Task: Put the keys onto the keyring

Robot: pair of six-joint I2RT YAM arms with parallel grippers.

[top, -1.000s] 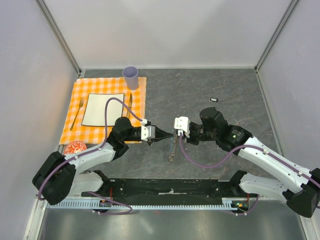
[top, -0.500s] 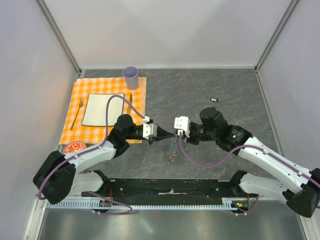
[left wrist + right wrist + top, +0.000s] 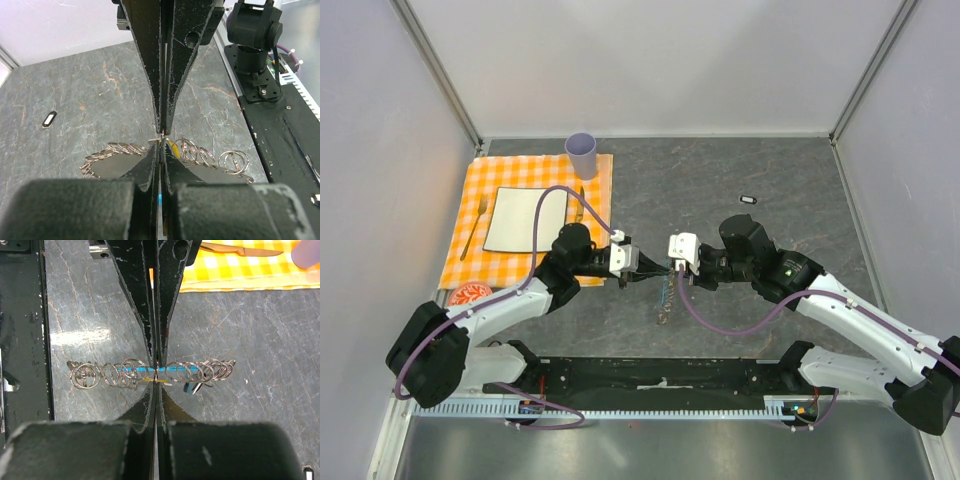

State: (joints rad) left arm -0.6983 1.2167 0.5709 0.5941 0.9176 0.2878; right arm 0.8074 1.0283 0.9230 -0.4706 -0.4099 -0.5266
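The keyring [image 3: 665, 298] is a chain of thin metal rings with a blue section [image 3: 137, 369]. It hangs between both grippers at the table's middle, above the grey top. My right gripper [image 3: 672, 268] is shut on the chain [image 3: 200, 371]. My left gripper [image 3: 658, 268] is shut tip to tip against it, with the thin yellow key [image 3: 147, 381] at the pinch; this key also shows in the left wrist view [image 3: 173, 146]. A black key [image 3: 192, 387] hangs on the chain. Another black key with a white centre [image 3: 749, 199] lies alone on the table behind the right arm.
An orange checked placemat [image 3: 598, 200] at the back left holds a white plate [image 3: 525, 219], a fork [image 3: 475, 225], a knife [image 3: 580, 205] and a purple cup [image 3: 581, 155]. A red-patterned disc [image 3: 470, 295] lies by the left arm. The black base rail [image 3: 660, 378] runs along the near edge.
My left gripper has barely moved and is still at the right gripper's tips. The right arm and the hanging chain have stayed put.
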